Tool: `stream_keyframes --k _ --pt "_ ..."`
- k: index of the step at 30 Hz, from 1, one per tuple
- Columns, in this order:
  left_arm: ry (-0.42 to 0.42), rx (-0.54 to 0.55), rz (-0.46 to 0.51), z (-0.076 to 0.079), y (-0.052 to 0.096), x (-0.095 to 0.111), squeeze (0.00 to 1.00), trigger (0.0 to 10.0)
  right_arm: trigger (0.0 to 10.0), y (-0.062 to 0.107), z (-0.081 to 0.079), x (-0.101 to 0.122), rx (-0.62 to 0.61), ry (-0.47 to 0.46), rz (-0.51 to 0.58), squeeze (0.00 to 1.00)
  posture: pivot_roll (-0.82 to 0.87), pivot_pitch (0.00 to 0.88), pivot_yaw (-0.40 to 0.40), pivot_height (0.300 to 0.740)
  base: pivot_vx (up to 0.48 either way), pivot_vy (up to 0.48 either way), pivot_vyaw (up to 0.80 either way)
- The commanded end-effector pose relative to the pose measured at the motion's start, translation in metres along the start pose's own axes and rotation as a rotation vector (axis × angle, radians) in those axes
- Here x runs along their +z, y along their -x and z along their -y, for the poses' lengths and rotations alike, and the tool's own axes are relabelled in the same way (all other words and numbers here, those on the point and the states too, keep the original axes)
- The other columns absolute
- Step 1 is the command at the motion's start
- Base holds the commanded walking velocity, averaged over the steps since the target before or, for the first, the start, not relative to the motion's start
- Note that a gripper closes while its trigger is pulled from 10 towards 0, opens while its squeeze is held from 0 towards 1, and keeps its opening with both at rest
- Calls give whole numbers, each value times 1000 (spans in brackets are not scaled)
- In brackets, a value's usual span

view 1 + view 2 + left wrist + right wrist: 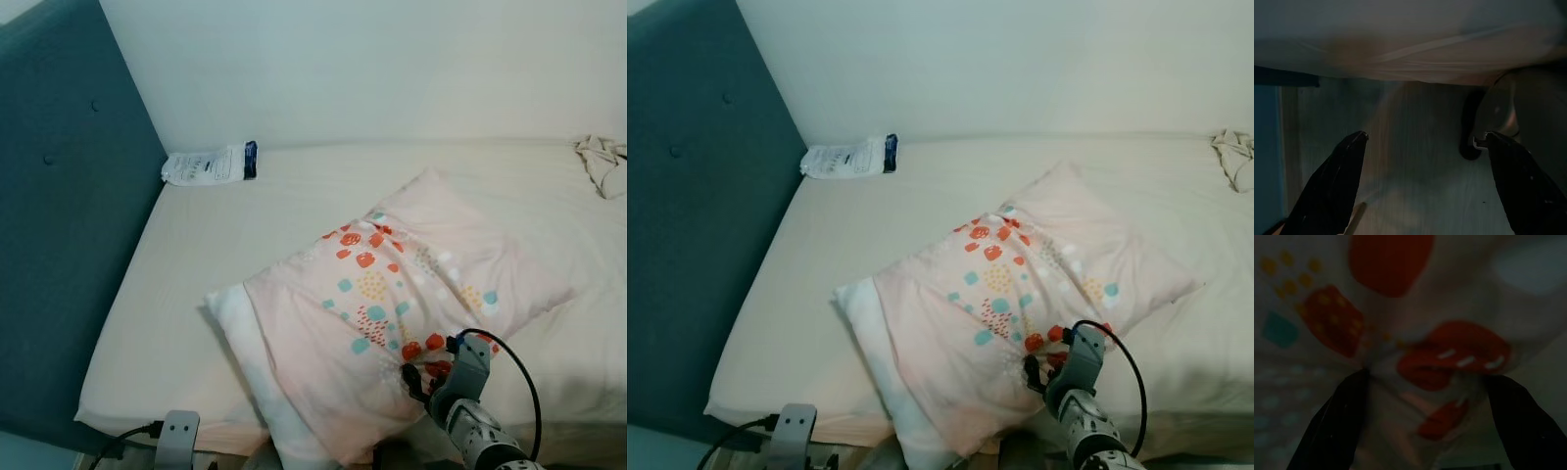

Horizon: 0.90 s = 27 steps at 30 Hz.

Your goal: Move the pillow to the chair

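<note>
A pale pink pillow (392, 294) with red, teal and yellow spots lies askew on the bed (186, 284), one corner hanging over the near edge. My right gripper (423, 376) is pressed against the pillow's near edge. In the right wrist view its fingers (1342, 416) stand wide apart and open, with spotted fabric (1449, 357) bulging between them. My left gripper (1425, 139) hangs open beside the bed, low over a wooden floor, holding nothing.
A teal padded headboard (59, 225) bounds the bed on the left and a pale wall runs along the far side. A white packet (209, 164) lies in the far left corner of the mattress. A crumpled cloth (605, 162) lies at the far right.
</note>
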<state>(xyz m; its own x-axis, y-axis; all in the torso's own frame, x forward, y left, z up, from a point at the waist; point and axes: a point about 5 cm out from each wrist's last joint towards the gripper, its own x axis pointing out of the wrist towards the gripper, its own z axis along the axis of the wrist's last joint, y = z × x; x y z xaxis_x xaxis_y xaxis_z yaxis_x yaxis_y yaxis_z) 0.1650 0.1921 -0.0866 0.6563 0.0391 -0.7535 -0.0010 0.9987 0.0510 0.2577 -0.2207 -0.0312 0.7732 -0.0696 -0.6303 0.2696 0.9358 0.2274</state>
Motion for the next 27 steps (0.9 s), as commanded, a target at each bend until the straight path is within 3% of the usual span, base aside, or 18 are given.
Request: stream_keyframes --k 1,7,14,20,22,23,24,27 --pt "-4 11 -13 -6 2 -5 0 10000 10000 4 7 -18 -29 -12 -57 0 -74 229 49 631 0 0 0" --pt "-12 13 -15 -7 4 -9 0 10000 10000 6 7 -18 12 21 -27 0 -63 236 44 631 0 0 0" --pt "-13 21 -28 -12 8 -17 0 10000 10000 14 27 -34 -99 58 -68 0 -47 241 51 631 0 0 0" --pt "-21 26 -36 -16 9 -20 0 10000 10000 12 24 -28 -96 -3 -20 0 -41 226 57 631 0 0 0" --pt "-25 29 -36 -17 9 -19 0 10000 10000 9 18 -17 -49 -49 33 43 -42 218 61 631 0 0 0" --pt "-30 29 -37 -18 9 -18 0 10000 10000 6 11 -6 17 -118 86 43 -44 214 62 631 0 0 0" --pt "-34 29 -37 -19 9 -18 0 10000 10000 5 9 1 43 -153 116 1000 -48 209 63 631 0 0 0" --pt "-41 27 -36 -19 8 -16 0 10000 10000 4 9 13 67 -195 167 1000 -54 204 60 631 0 0 0"
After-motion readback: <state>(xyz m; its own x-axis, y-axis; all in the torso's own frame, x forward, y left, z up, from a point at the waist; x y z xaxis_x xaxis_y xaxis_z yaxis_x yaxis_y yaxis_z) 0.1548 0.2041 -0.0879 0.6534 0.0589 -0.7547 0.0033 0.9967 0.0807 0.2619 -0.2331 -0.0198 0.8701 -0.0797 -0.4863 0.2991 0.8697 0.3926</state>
